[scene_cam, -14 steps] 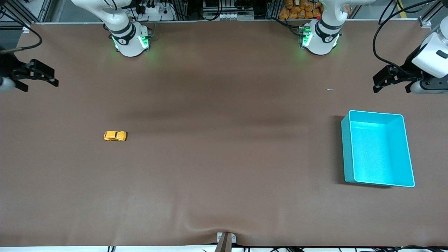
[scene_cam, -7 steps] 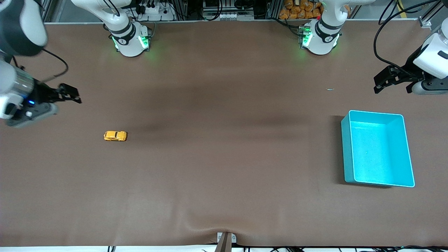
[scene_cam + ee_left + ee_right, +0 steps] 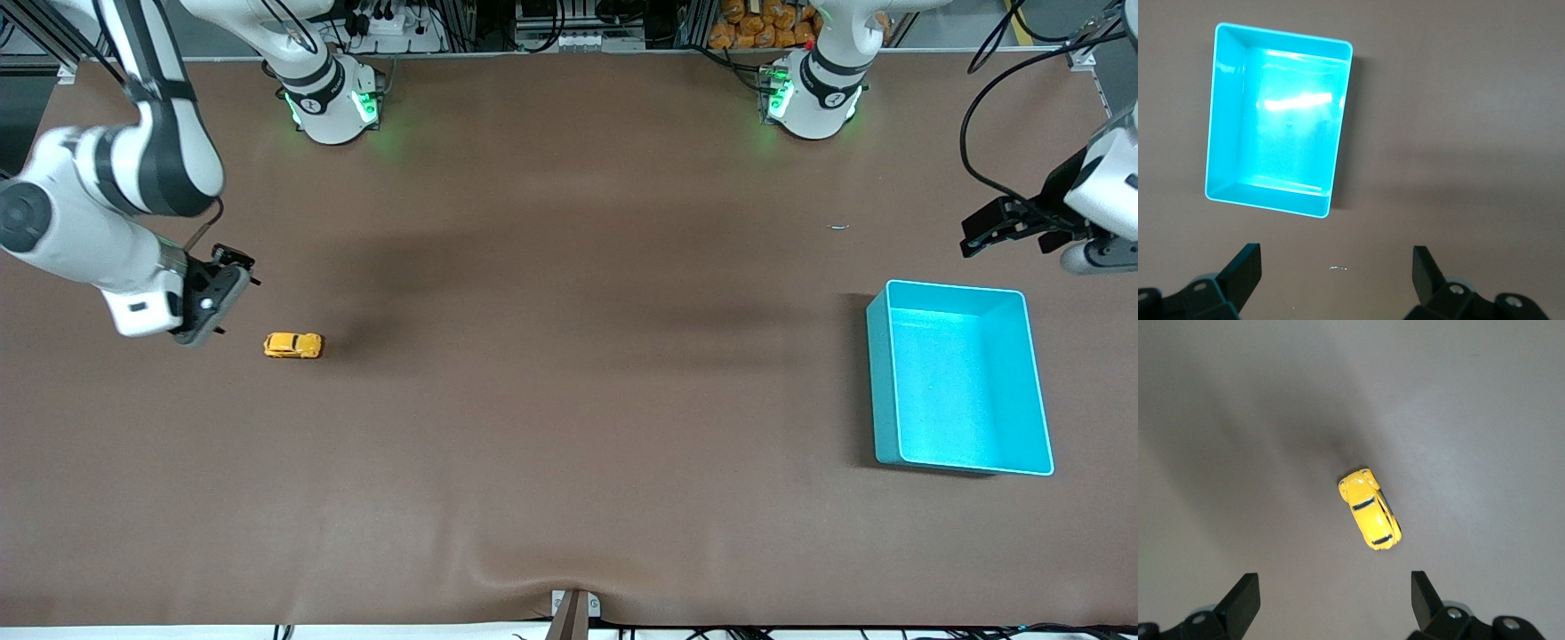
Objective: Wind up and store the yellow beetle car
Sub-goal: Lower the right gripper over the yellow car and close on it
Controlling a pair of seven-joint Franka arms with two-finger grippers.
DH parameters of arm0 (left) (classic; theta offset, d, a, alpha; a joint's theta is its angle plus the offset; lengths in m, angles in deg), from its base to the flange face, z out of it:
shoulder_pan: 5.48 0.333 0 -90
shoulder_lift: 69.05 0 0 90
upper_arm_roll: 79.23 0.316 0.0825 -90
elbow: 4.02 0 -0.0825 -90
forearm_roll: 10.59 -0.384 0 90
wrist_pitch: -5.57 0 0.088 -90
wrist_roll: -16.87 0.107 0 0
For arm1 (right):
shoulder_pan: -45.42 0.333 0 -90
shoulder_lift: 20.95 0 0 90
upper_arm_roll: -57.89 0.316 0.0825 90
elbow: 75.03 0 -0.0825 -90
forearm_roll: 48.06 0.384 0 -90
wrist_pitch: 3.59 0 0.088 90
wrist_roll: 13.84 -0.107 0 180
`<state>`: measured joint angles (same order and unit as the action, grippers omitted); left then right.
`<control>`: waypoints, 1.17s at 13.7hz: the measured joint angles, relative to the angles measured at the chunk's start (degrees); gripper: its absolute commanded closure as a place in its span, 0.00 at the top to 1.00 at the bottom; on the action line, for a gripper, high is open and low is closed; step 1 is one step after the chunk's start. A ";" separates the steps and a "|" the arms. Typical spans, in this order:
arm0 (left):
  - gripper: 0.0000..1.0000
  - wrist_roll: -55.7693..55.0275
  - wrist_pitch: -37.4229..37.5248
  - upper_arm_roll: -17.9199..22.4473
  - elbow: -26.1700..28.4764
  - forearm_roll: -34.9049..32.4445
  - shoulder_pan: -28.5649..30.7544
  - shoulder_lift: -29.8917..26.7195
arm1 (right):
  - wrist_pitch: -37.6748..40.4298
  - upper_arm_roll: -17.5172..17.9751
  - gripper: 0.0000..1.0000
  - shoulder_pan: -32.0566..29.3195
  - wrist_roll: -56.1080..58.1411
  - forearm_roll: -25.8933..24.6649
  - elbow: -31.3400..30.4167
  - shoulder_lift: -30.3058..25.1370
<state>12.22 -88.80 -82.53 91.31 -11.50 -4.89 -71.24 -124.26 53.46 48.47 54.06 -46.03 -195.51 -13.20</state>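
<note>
Front view, across a brown table (image 3: 569, 444): the yellow beetle car (image 3: 292, 345) sits on its wheels toward the right arm's end of the table, untouched, with the teal bin (image 3: 956, 462) well apart from it at the left arm's end. The right gripper (image 3: 233, 267) hangs above the tabletop just beside the car, tipped downward, fingers apart and holding nothing. Seen from the right wrist, the car (image 3: 1369, 509) lies a little ahead of the spread black fingers (image 3: 1241, 600) and roughly centred between them, its long axis running diagonally to the line joining the two fingertips. That skew is the relation the pickup turns on: judging from these views, the wrist will probably need a small turn so the jaws close across the car's narrow sides instead of catching it corner to corner. The right arm is by far the nearer of the two to the toy. The left gripper (image 3: 1000, 224) waits in the air near the bin, over bare table at that end, fingers likewise apart and empty; the left wrist camera looks down on the bin (image 3: 1218, 120), which holds nothing. Winding and storing both remain to be done.
</note>
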 measured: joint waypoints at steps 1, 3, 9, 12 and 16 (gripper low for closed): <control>1.00 -0.07 0.18 -0.86 -0.83 0.01 -0.05 -0.44 | -1.93 -0.05 1.00 -0.26 4.78 0.00 -0.26 2.19; 1.00 -0.27 0.52 -1.91 -2.03 0.01 -0.10 -0.96 | -6.92 -0.21 1.00 -0.91 12.18 0.00 -0.35 6.55; 1.00 -0.23 0.86 -0.91 -2.19 2.48 4.35 -0.32 | -17.14 0.07 1.00 -0.04 18.17 -0.67 -1.45 12.05; 1.00 0.41 0.93 -0.74 -2.14 7.44 9.72 0.04 | -23.63 0.11 1.00 0.42 18.20 -0.90 -4.79 13.58; 1.00 0.52 0.99 -2.14 -2.10 7.90 9.76 1.27 | -27.26 0.10 1.00 0.42 18.82 -0.94 -7.12 13.69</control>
<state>12.74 -87.82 -84.67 89.21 -3.60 4.88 -69.97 -151.53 53.57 48.89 72.89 -46.98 -202.63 0.49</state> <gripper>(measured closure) 0.000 0.000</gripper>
